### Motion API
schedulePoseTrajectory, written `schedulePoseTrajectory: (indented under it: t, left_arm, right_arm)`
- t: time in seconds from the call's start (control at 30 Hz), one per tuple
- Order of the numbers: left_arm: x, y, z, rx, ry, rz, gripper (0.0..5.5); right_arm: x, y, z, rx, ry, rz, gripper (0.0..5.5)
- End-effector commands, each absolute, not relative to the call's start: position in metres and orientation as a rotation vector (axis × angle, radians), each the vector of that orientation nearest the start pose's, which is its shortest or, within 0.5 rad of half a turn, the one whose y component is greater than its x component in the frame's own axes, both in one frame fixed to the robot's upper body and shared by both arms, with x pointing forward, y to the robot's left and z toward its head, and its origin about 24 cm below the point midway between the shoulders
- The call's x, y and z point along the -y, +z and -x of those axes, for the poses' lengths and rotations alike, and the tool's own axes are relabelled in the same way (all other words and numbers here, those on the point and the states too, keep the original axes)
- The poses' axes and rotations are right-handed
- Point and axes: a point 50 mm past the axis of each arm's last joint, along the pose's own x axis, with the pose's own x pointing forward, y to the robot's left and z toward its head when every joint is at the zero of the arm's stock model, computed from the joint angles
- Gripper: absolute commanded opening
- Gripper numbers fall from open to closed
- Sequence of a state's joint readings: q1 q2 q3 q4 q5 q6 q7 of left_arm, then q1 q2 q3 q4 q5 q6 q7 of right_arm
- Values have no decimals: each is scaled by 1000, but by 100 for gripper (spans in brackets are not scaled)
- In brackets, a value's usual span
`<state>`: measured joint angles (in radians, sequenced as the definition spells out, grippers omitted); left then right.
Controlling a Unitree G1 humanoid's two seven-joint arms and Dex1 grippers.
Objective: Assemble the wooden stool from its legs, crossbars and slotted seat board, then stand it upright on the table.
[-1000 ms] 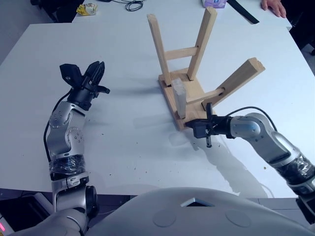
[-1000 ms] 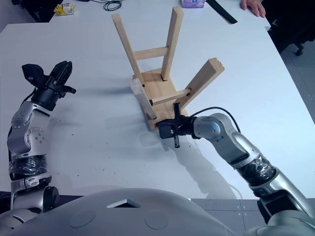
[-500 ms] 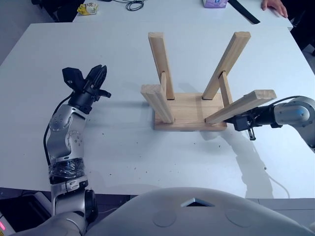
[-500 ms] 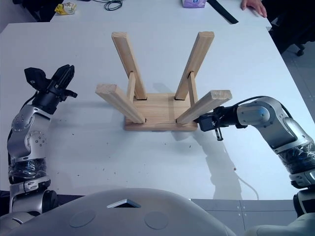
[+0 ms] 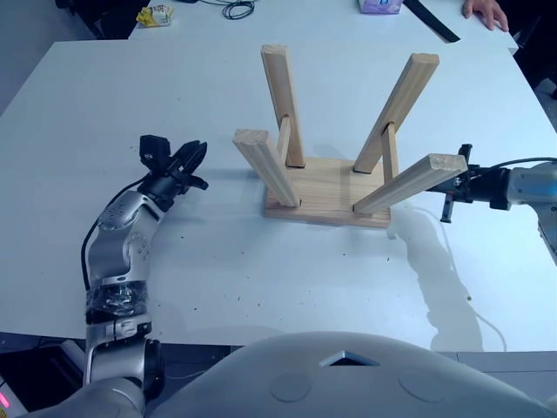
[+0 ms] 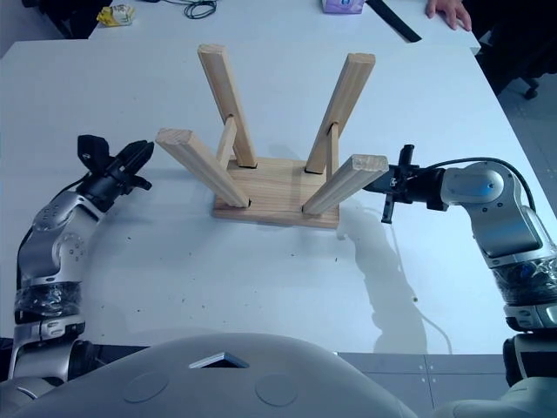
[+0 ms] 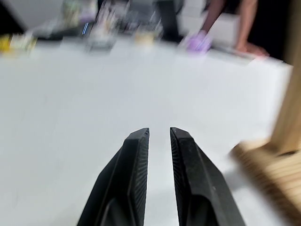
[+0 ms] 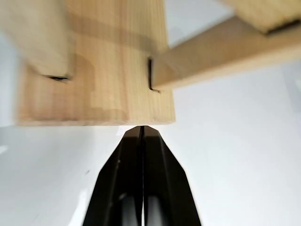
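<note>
Tabletop point(image 5: 218, 261), white, is spread across the head views. At centre left of the frame the left arm point(image 5: 117, 239) is laid over it, and the left jaws are held well above the surface, pointed toward the stool point(image 5: 326, 196) but well short of it. In the left wrist view the two black fingers point(image 7: 136, 179) are set narrowly apart, with a slim gap between them and nothing gripped.

At the centre of the frame the stool is seen upside down. Its seat board point(image 5: 324, 185) is laid flat on the tabletop, and the four legs are splayed upward and outward: the far left leg point(image 5: 283, 104), the near left leg point(image 5: 265, 165), the far right leg point(image 5: 399, 109) and the near right leg point(image 5: 405, 183). A crossbar point(image 5: 283, 144) is fitted between the left pair, and another crossbar point(image 5: 390, 152) between the right pair.

At centre right the right arm point(image 6: 487, 196) is stretched in from the frame edge, and the right jaws are placed just beside the free end of the near right leg. In the right wrist view the fingertips point(image 8: 134, 155) are pressed together with nothing between them, right at the edge of the wood; contact cannot be told.
</note>
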<state>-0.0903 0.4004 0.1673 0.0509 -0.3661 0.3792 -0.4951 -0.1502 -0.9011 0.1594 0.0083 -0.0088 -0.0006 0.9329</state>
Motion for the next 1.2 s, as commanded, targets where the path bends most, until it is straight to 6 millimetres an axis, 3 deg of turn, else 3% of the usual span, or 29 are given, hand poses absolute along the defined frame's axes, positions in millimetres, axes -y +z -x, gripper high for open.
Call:
schedulePoseTrajectory:
  t: [0.03, 0.13, 0.27, 0.43, 0.57, 0.73, 0.93, 1.2]
  left_arm:
    - [-212, 38, -254, -334, -385, 62, 57]
    - [-202, 33, -240, -379, -434, 78, 9]
    - [-189, 29, -231, -448, -507, 89, 2]
    - [-193, 17, -231, -563, -518, 52, 2]
    - [-184, 14, -236, -572, -591, 47, 2]
    - [-164, 23, -216, -566, -761, 97, 2]
    - [-176, 26, -201, -607, -754, 82, 2]
    - [-195, 33, -187, -627, -696, 65, 2]
  right_arm:
    - [245, 69, -243, -436, 897, 849, 0]
    - [250, 71, -243, -446, 864, 868, 0]
    - [248, 66, -243, -456, 843, 878, 0]
    - [225, 54, -231, -460, 909, 842, 0]
    - [211, 46, -228, -460, 939, 820, 0]
    - [197, 41, -223, -450, 990, 802, 0]
    - [191, 37, -213, -458, 1012, 779, 0]
    - [188, 38, -179, -511, 1008, 688, 0]
